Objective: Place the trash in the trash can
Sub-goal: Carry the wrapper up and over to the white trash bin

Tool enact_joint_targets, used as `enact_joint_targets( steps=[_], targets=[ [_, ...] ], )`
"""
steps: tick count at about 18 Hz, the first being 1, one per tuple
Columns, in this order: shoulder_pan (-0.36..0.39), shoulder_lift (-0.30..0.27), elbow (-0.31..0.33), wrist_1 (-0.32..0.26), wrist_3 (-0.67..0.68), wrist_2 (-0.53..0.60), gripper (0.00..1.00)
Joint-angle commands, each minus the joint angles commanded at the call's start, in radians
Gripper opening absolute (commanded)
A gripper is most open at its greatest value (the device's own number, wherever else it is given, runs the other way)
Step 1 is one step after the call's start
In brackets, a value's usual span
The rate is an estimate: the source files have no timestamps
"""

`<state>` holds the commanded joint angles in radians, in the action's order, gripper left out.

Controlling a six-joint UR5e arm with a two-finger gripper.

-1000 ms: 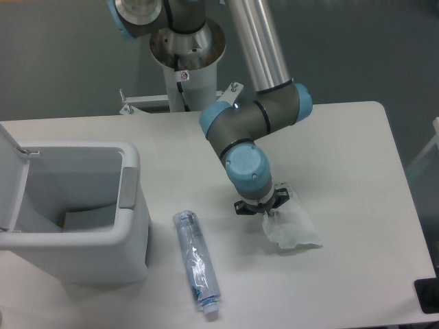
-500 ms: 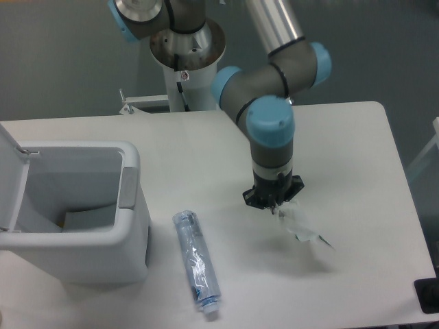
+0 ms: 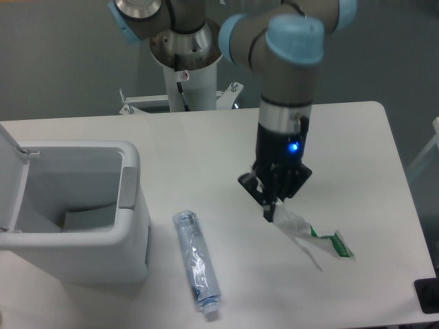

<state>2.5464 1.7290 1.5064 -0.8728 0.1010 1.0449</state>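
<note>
We see our gripper (image 3: 271,214) pinching the wrapper (image 3: 306,234) by its upper end, the rest trailing toward the table (image 3: 171,144) (contact unclear). The bottle (image 3: 195,264) lies flat beside the open bin (image 3: 75,223).

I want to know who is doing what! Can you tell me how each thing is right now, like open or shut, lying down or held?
trash can: lid flipped open, standing on the table.
plastic wrapper: pinched at one end, hanging from the fingers.
plastic bottle: lying on its side on the table, not held.
gripper: shut on the wrapper, pointing down.
</note>
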Motion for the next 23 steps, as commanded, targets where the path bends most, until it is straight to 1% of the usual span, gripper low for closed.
enact_joint_targets(
  steps=[3,5,10,12,14,16,19,22,23],
  targets=[
    [-0.024,-0.054,0.006,0.0,0.039,-0.093,0.0],
    [-0.07,-0.091,0.015,-0.002,0.052,-0.143,0.0],
    [-0.167,-0.154,0.047,0.0,0.054,-0.146,0.01],
    [-0.202,-0.155,0.052,0.005,0.046,-0.146,0.01],
    [-0.225,-0.154,0.061,0.008,0.011,-0.144,0.01],
    [-0.251,-0.148,0.084,0.015,-0.091,-0.144,0.01],
    [-0.29,-0.141,0.115,0.009,-0.326,-0.143,0.01],
    [-0.291,-0.152,0.136,0.006,-0.511,-0.137,0.0],
    [-0.293,-0.155,0.137,0.006,-0.546,-0.137,0.0]
  ],
)
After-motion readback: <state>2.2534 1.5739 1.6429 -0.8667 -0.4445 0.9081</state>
